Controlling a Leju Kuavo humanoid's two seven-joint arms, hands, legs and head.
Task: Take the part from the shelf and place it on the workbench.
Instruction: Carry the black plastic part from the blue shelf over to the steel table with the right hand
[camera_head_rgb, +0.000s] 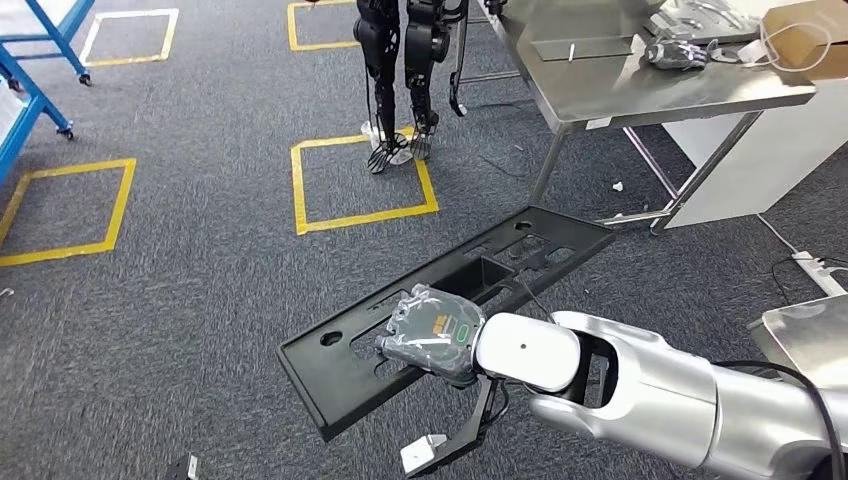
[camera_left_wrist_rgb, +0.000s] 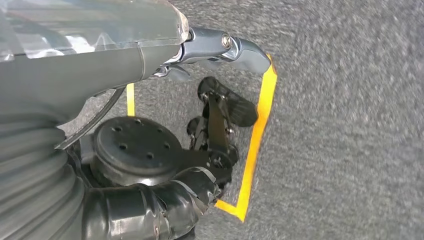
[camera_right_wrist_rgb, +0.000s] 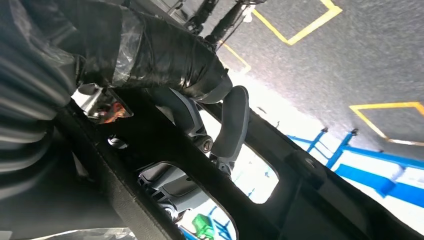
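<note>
While the right arm (camera_head_rgb: 640, 385) reaches in from the lower right of the head view, the right hand (camera_head_rgb: 435, 335) grips the part (camera_head_rgb: 520, 250), a long flat black plastic panel with cutouts, near its middle. Part is carried in the air over the grey carpet (camera_head_rgb: 200, 270), tilted, far end pointing up-right toward the desk (camera_head_rgb: 640, 95), near end lower left. It touches nothing but the hand.

Right wrist view: thumb (camera_right_wrist_rgb: 232, 125) pressed on one face of the part (camera_right_wrist_rgb: 300, 190), darker fingers (camera_right_wrist_rgb: 175, 185) visible through a cutout on the other face. So the hand is clamped on the panel through a cutout edge.

Desk is a steel bench at the upper right in the head view, well apart from the part. On it: a cardboard box (camera_head_rgb: 805, 35), a grey object with cables (camera_head_rgb: 675, 52), a metal tray (camera_head_rgb: 580, 45).

Left hand (camera_left_wrist_rgb: 220, 45) hangs over the carpet, seen in the left wrist view; a finger sticks out, nothing visibly held, and it is spread open.

Another black robot's legs (camera_head_rgb: 405, 70) stand on a yellow floor square (camera_head_rgb: 365, 185) ahead. More yellow squares at left (camera_head_rgb: 70, 210), blue frame (camera_head_rgb: 40, 90) at the upper left. White power strip (camera_head_rgb: 820, 272) on the floor at right.
</note>
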